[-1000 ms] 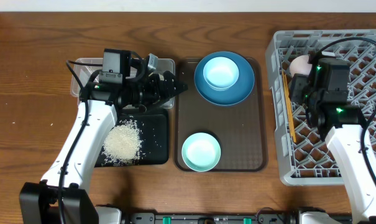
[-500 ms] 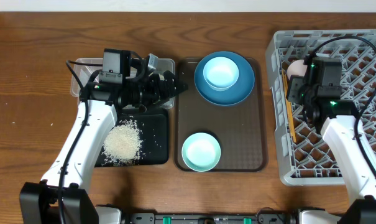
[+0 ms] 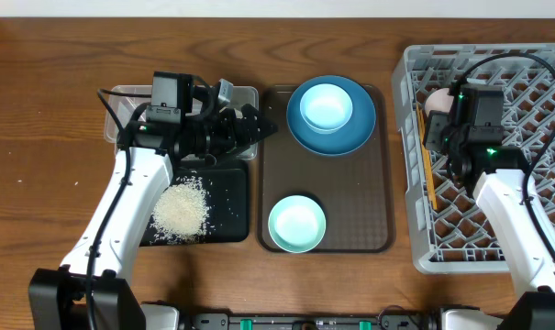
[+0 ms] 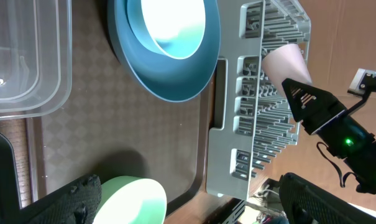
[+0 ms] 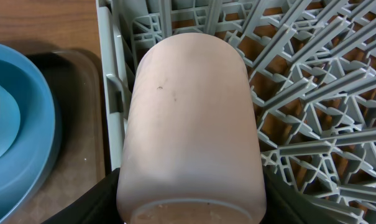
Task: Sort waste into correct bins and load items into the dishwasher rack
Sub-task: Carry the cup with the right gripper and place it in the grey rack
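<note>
While on tray [image 3: 327, 197], one plate [image 3: 353, 137], two bowls [image 3: 296, 224].

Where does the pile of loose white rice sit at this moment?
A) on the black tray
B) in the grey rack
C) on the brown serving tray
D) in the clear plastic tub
A: the overhead view shows the rice heaped on the black tray, with a few grains scattered around the pile.
</note>
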Tool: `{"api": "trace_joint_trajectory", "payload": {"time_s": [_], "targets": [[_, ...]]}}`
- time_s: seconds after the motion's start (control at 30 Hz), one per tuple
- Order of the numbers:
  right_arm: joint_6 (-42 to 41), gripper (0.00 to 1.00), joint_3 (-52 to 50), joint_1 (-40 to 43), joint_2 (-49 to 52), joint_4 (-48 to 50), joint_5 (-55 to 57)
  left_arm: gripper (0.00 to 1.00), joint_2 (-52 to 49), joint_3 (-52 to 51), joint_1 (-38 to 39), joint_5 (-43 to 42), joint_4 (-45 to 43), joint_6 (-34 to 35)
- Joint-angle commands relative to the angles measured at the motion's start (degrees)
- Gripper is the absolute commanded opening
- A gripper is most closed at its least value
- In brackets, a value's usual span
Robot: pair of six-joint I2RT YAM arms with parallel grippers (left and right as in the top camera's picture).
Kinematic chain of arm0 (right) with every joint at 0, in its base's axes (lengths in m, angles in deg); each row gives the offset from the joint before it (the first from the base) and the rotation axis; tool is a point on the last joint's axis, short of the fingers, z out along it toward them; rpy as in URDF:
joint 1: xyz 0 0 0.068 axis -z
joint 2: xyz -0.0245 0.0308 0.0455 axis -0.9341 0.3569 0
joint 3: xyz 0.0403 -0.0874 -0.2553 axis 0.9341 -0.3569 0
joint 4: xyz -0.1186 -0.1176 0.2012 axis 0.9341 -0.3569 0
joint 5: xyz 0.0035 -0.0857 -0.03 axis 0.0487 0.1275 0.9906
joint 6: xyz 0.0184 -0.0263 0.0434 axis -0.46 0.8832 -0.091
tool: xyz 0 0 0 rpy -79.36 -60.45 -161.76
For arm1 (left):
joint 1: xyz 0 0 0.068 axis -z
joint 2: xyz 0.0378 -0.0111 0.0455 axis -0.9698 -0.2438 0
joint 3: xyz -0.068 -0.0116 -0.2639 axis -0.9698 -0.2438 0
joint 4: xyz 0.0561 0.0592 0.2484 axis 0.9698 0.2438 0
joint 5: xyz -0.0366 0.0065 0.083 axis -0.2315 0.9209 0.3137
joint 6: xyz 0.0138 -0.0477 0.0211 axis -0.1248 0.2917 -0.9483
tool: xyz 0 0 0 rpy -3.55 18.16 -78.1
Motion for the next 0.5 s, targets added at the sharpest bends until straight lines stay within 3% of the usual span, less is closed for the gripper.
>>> {"api": "trace_joint_trajectory", "payload": {"time_s": [0.0,0.17,0.3,0.47], "targets": [[-0.85,0.36,0.52,0.37,0.35,0.09,0.48,0.94,0.04,0.28,-0.09,0.33,-0.02,-0.76],[-0.85,0.35,0.52,0.37,0.50,0.00,0.48,0.94,0.04,0.28,-0.09,0.33,0.00,-0.76],[-1.36,0.26,0.52,0.35,0.44,0.52,0.52,0.93,0.04,0.28,-0.09,0.33,-0.02,-0.76],[-1.49,0.33,0.55,0.87,-0.85,2.10,0.52,0.94,0.04,0.28,-0.09,0.33,-0.02,-0.76]]}}
